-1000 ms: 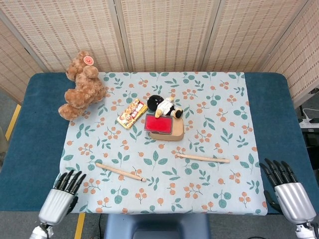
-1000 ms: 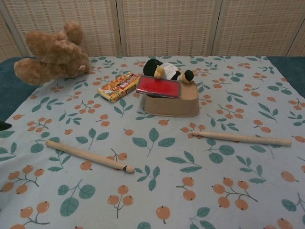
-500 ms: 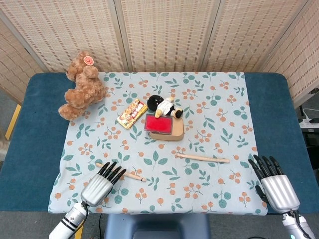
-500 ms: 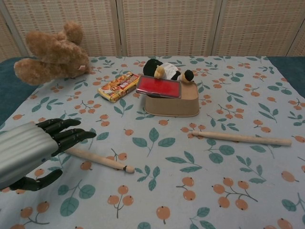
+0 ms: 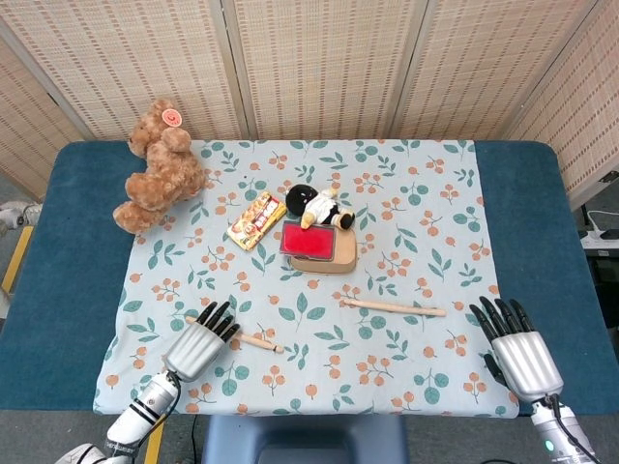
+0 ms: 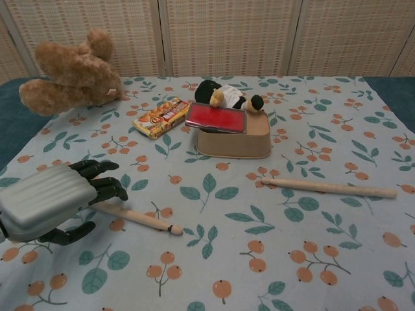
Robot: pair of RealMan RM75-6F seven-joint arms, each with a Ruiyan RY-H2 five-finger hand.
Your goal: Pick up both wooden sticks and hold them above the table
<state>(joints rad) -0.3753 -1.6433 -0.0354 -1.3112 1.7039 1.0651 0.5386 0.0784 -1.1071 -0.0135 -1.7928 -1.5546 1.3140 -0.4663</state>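
Note:
Two wooden sticks lie on the patterned cloth. The left stick [image 5: 253, 339] [image 6: 139, 217] lies at the front left, and its left end is hidden under my left hand [image 5: 198, 344] [image 6: 55, 197]. That hand rests on the cloth at the stick's end with its fingers spread and holds nothing. The right stick [image 5: 395, 307] [image 6: 331, 188] lies flat to the right of centre. My right hand [image 5: 517, 350] is near the cloth's front right corner, fingers spread, well apart from that stick. The chest view does not show it.
A teddy bear [image 5: 157, 166] sits at the back left. A snack box [image 5: 256, 218], a small black-and-white plush [image 5: 323, 207] and a tan box with a red lid [image 5: 317, 246] stand mid-table, behind the sticks. Blue table [image 5: 58, 290] borders the cloth.
My left hand has moved right and forward onto the cloth, from the table's edge to the left stick's end. My right hand has edged left toward the cloth. Both sticks are unmoved.

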